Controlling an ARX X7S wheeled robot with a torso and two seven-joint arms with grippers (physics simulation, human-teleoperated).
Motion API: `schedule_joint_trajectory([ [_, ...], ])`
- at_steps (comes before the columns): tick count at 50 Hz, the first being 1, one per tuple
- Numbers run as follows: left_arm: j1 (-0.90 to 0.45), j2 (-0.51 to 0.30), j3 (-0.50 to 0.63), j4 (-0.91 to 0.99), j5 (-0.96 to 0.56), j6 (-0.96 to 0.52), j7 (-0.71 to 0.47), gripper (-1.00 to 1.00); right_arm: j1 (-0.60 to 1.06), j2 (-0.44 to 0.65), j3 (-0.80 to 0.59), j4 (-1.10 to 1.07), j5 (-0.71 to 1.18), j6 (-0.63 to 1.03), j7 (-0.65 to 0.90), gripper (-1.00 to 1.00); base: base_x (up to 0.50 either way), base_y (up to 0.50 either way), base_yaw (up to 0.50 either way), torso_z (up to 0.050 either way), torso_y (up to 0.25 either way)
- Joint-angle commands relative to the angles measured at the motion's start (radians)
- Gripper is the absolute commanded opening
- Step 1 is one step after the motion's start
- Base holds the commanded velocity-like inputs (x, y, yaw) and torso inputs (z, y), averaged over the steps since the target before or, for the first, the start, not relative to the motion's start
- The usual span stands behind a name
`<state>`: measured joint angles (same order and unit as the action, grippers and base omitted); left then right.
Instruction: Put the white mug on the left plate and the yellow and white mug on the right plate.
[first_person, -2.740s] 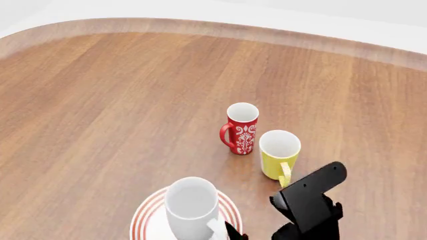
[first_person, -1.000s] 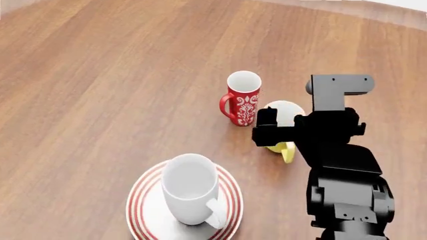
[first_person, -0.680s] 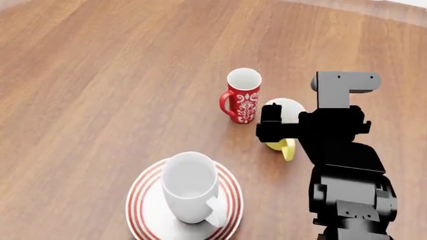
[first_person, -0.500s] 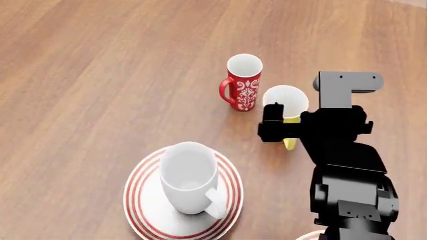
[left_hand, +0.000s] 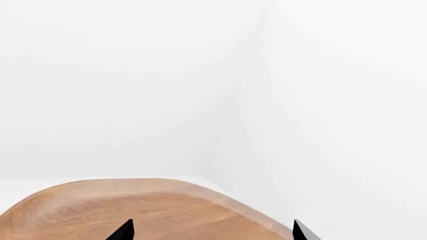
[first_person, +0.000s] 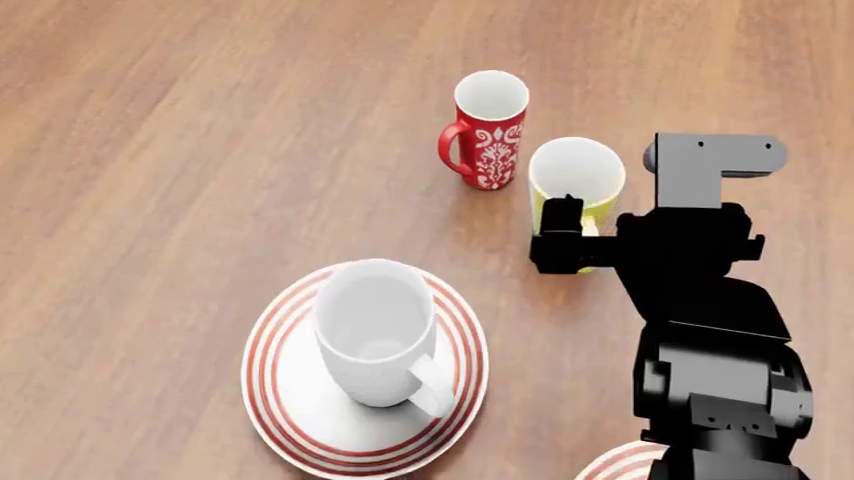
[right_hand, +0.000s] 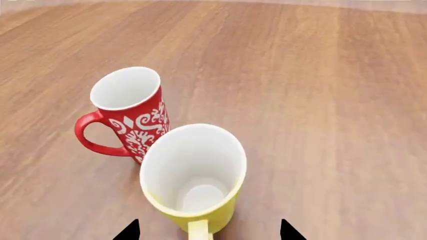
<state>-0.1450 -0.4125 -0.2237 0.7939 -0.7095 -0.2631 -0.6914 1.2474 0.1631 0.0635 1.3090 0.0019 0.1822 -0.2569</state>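
My right gripper (first_person: 571, 232) is at the yellow and white mug (first_person: 578, 182), out on the open middle of the wooden table (first_person: 200, 130). In my right wrist view the two fingertips sit spread wide apart, one on each side of the mug (right_hand: 193, 177), with its handle pointing back at the camera between them. I honestly can't tell if they're touching it; it doesn't look clamped. In the wrist view the mug looks a bit tilted, leaning toward the red mug (first_person: 486, 128), which stands just beside it and further from me. The two look like they're touching or nearly so.

The white mug (first_person: 376, 332) is standing upright on the left plate (first_person: 287, 400), close to my edge of the table, handle pointing toward me. Only a sliver of the right plate (first_person: 617, 465) peeks out at my edge, under my right arm.

My left gripper (left_hand: 210, 231) only shows two fingertips set apart, looking over a rounded table corner (left_hand: 133, 200) at a white wall.
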Motion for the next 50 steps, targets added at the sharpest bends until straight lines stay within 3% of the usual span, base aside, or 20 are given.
schedule_joint_trajectory([
  [1, 0.002, 0.001, -0.002, 0.002, -0.008, 0.008, 0.000, 1.00, 0.004, 0.005, 0.000, -0.001, 0.000, 0.000, 0.001, 1.00, 0.00, 0.00, 0.00, 0.000, 0.000],
  [10, 0.002, -0.004, 0.004, 0.002, 0.000, 0.006, -0.003, 1.00, -0.002, 0.002, -0.002, -0.001, -0.002, 0.001, 0.000, 1.00, 0.00, 0.00, 0.00, 0.000, -0.128],
  [27, 0.002, -0.007, -0.002, 0.000, -0.001, 0.009, -0.014, 1.00, -0.002, -0.018, -0.073, 0.000, -0.017, 0.016, -0.049, 1.00, 0.00, 0.00, 0.00, 0.000, 0.000],
  [28, -0.002, -0.021, 0.020, 0.002, 0.047, -0.009, -0.023, 1.00, -0.002, -0.016, -0.070, 0.000, -0.013, 0.015, -0.043, 1.00, 0.00, 0.00, 0.00, 0.000, -0.250],
  [35, -0.002, -0.010, 0.008, -0.011, 0.003, 0.000, -0.019, 1.00, -0.001, -0.010, -0.061, 0.000, -0.002, 0.008, -0.027, 1.00, 0.00, 0.00, 0.00, 0.000, -0.231],
  [50, 0.000, -0.007, 0.002, -0.012, -0.006, 0.015, -0.019, 1.00, 0.004, -0.006, -0.051, -0.001, 0.002, -0.003, -0.014, 1.00, 0.00, 0.00, 0.00, 0.000, 0.000],
])
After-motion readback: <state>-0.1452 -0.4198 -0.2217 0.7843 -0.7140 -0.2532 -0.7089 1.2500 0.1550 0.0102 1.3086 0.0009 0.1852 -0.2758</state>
